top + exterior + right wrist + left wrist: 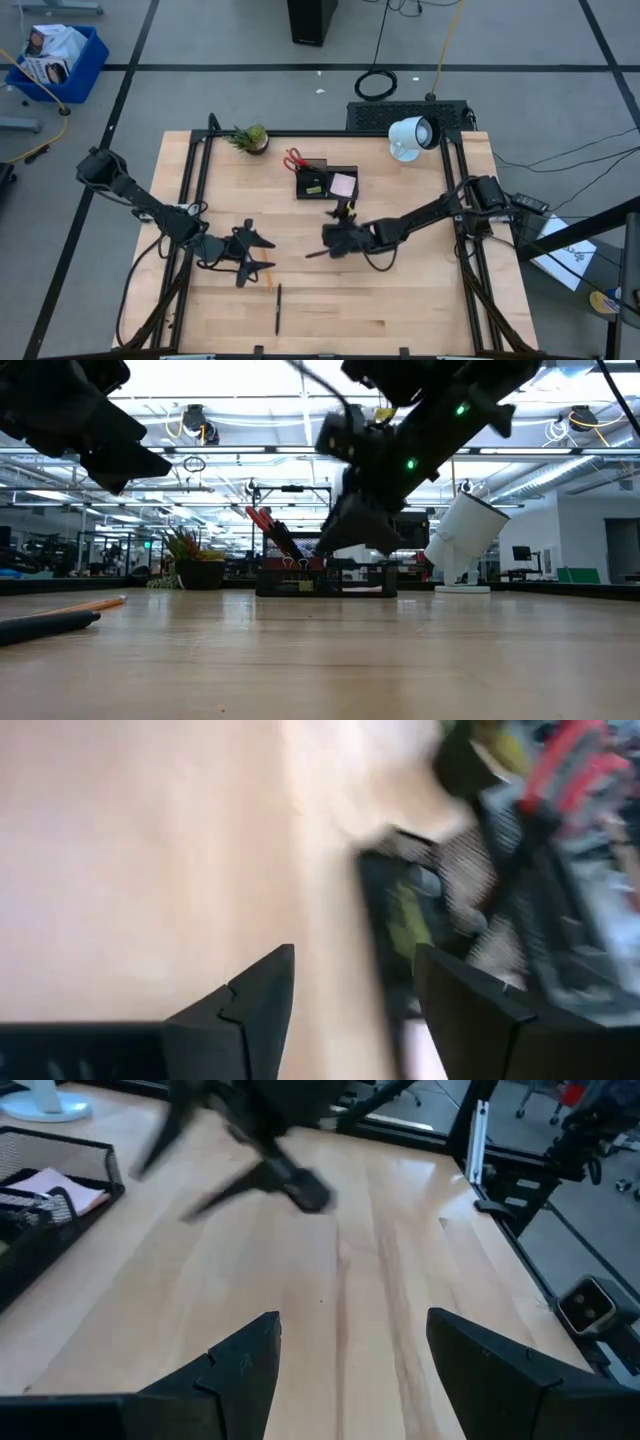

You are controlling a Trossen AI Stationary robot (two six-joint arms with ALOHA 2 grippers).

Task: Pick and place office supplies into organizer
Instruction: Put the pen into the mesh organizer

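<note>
A pale wooden tabletop [400, 300] stands on a grey floor [200, 40] crossed by dark tape lines, with a blue bin [70, 65] near one corner. Beyond lies a big workshop hall under bright ceiling strip lights [250, 380].

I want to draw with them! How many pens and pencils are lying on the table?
2: an orange pencil beside the left gripper, and a black pen nearer the table's front edge. Others may be hidden.

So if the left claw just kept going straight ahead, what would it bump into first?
Probably the right gripper, hanging over the table in the left gripper's line; the bare wood between looks free, though depth is unclear.
</note>
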